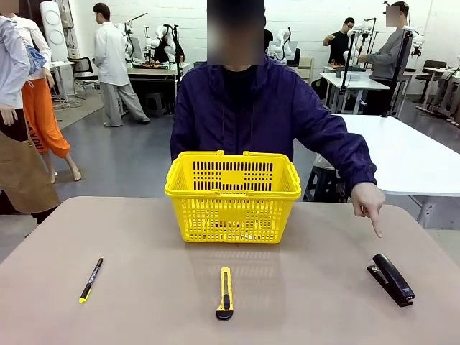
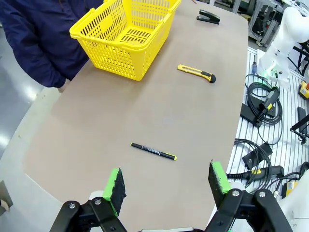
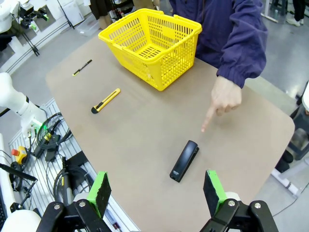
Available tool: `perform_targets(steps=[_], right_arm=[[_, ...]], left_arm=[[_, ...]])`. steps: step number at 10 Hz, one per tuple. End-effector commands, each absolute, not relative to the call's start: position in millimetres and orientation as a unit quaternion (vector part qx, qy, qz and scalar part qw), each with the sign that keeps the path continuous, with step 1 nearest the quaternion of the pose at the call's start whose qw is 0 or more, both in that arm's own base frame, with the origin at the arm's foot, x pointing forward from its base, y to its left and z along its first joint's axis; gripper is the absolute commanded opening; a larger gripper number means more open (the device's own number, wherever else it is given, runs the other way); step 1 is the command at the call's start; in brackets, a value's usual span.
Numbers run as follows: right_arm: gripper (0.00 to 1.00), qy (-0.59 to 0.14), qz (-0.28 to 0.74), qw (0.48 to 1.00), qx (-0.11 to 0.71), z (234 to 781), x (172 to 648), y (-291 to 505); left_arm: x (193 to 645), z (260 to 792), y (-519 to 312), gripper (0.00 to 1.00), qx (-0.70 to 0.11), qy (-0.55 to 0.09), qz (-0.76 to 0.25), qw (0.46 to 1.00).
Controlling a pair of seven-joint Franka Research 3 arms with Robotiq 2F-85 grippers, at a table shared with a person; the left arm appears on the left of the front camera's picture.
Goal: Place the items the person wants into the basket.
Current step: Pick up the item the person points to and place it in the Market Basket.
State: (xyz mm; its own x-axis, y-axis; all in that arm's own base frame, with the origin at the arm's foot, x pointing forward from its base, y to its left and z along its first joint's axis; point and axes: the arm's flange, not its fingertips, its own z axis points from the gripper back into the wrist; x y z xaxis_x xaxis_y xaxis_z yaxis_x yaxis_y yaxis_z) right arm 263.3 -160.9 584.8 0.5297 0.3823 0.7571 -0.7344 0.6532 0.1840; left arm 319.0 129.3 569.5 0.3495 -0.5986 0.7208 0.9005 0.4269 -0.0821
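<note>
**Stapler's getting pointed at, both arms hanging back**

The black stapler [image 1: 391, 279] is lying flat on the robot's right side of the tan tabletop [image 1: 144, 302], out near that side's edge and well apart from everything else. It sits at a bit of an angle rather than square to the edge.

The person in the dark navy-purple zip jacket [image 1: 244, 115] has one hand [image 1: 368, 200] stretched out over that side. The index finger points at a slant down toward the stapler. The fingertip is close to it but not touching.

The bright yellow plastic shopping basket with lattice sides [image 1: 233, 215] stands upright at the far middle of the tabletop, right in front of the person. Its handles are folded down on the rim.

On the robot's side of the basket, about dead centre, there's a yellow-and-black utility knife [image 1: 225, 293] lying lengthways with its black end toward the robot. Way over on the robot's left is a black pen with yellow end [image 1: 90, 279], the yellow tip toward the robot too.

The left end effector [image 2: 166, 182] hangs above the tabletop's near left part with its green pads spread wide and nothing between them. The pen is the closest thing beyond it. The right end effector [image 3: 156, 187] is spread just as wide and gripping nothing, up above the near right part, with the stapler lying on the tabletop just past its fingers.
</note>
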Motion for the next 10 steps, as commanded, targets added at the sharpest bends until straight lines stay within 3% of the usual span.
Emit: perform_targets(steps=[1, 10], right_arm=[[1.0, -0.36, 0.339, 0.83, 0.258, 583.7, 265.0, -159.6], [1.0, -0.352, 0.333, 0.838, 0.25, 584.8, 263.3, -160.9]], left_arm=[[319.8, 569.3, 130.6, 0.9, -0.246, -0.318, -0.482, 0.778], [319.8, 569.3, 130.6, 0.9, -0.246, -0.318, -0.482, 0.778]])
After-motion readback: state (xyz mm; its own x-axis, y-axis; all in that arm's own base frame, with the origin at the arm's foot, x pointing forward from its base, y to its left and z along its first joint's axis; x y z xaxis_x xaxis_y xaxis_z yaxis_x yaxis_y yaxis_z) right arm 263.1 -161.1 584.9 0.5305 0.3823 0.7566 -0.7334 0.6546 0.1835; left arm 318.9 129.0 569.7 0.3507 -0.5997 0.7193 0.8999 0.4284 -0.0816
